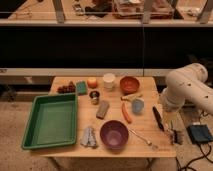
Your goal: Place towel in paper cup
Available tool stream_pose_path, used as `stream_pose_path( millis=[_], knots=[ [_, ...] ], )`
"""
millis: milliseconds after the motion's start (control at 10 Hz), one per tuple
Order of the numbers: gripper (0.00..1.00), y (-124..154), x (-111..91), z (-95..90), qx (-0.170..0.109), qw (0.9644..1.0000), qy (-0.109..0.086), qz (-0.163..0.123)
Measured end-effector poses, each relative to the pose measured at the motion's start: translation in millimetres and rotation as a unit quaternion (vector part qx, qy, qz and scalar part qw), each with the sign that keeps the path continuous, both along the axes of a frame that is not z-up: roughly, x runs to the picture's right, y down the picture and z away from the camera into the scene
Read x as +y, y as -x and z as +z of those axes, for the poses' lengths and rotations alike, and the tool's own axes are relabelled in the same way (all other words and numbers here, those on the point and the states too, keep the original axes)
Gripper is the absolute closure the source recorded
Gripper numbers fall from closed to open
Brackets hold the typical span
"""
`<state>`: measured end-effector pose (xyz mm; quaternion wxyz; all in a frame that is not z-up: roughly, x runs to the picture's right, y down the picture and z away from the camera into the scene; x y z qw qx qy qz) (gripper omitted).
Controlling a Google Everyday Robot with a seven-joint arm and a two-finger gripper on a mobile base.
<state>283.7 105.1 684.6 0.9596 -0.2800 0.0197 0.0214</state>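
Note:
The towel is a crumpled grey cloth lying on the wooden table near the front edge, between the green tray and the purple bowl. The white paper cup stands upright at the back of the table, between an orange and a brown bowl. My white arm is at the table's right side. The gripper hangs well above the table by its right edge, far from both the towel and the cup, and holds nothing that I can see.
A green tray fills the left side. A purple bowl, fork, carrot, blue cup, grey block, tin can, orange, brown bowl and black utensil lie around the table.

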Motion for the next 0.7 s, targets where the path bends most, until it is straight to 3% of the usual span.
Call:
stream_pose_path(
  millis=[500,700],
  knots=[
    [0.35,0.0,0.1,-0.4,-0.003,1.0000,-0.001,-0.003],
    [0.35,5.1,-3.8,-8.6,-0.025,0.9991,-0.016,-0.032]
  ],
)
